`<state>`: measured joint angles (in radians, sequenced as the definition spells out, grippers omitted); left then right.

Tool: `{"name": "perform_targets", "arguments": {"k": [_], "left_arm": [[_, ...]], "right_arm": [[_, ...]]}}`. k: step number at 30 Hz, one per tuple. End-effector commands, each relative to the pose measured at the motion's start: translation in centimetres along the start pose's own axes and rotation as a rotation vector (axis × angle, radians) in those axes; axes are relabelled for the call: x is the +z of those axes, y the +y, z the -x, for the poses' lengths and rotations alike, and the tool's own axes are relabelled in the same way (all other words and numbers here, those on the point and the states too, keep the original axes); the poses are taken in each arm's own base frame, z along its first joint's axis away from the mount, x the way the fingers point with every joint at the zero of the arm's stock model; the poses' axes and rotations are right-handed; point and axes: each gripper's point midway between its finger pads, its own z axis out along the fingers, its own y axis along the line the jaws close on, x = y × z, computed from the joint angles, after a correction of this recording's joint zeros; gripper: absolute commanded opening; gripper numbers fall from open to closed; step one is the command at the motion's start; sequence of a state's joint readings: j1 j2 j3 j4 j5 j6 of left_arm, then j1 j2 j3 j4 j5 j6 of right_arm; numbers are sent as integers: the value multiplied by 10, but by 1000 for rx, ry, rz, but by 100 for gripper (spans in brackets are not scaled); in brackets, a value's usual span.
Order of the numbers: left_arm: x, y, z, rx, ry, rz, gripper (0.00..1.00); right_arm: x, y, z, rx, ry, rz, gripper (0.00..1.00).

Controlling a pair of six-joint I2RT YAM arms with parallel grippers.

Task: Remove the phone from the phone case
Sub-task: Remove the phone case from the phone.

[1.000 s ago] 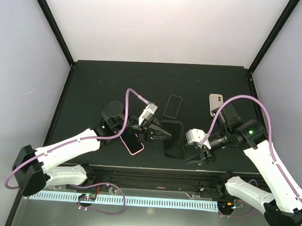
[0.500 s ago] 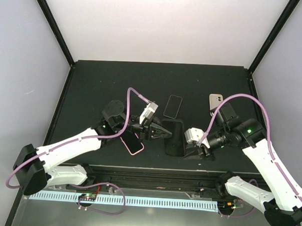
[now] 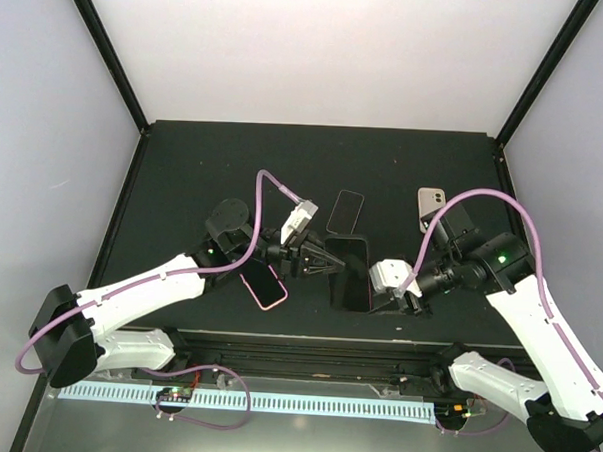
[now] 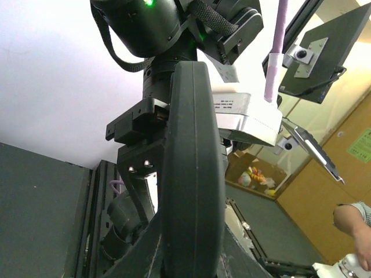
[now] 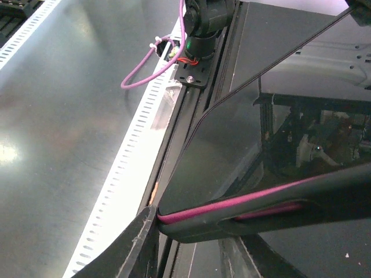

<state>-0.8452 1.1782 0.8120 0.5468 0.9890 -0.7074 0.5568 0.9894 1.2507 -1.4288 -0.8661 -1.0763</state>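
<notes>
A black phone case (image 3: 347, 273) with the phone in it hangs above the table's middle front, between both grippers. My left gripper (image 3: 318, 264) is shut on its left long edge; in the left wrist view the case's black edge (image 4: 191, 162) fills the space between the fingers of that gripper (image 4: 191, 255). My right gripper (image 3: 384, 293) is at the near right corner. In the right wrist view the gripper's fingers are apart, one tip touching that corner and the other under the case. The phone's dark screen (image 5: 232, 145) and magenta rim (image 5: 232, 202) sit slightly raised in the black case (image 5: 232, 227).
A pink-rimmed phone (image 3: 265, 285) lies on the mat under the left arm. A dark phone (image 3: 346, 212) lies behind the held case. A beige phone (image 3: 429, 206) lies at the right, behind the right arm. The black front rail (image 3: 306, 344) runs along the near edge.
My right gripper has moved left and up from beside the case onto its near right corner. My left gripper has shifted slightly right, still holding the case.
</notes>
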Motion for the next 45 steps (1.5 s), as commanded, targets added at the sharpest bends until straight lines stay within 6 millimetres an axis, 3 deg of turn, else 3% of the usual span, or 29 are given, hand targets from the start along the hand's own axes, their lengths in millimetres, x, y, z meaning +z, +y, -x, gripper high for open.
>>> {"name": "perform_targets", "arguments": {"k": [1,17,25,27,29,31,34,36,39,45], "left_arm": [[6,-62,3,60,63,-208,2],[3,-69,-1,47,63,-227,2],[0,-68,-5,53,53,-209,2],[-1,-63,-2,66,31,-169,2],[-3,-56,5,93,-6,-97,2],[-9,-45,15,134,-57,15,2],[-22,-29,24,208,-115,190,2],[-28,-23,24,234,-140,229,2],[-27,-24,20,237,-140,193,2],[-21,-26,14,219,-96,140,1]], "right_arm": [[0,-31,-7,-67,65,-105,30],[4,-40,-34,-137,172,-145,31],[6,-46,-8,-34,39,-140,31],[6,-37,0,-18,-7,-94,34],[6,-24,4,-13,-30,-39,51],[5,-10,1,5,-29,7,61],[7,2,-5,49,-26,32,64],[8,4,-5,83,-44,24,64],[9,-15,3,149,-100,-58,56],[3,-26,20,165,-170,-99,43]]}}
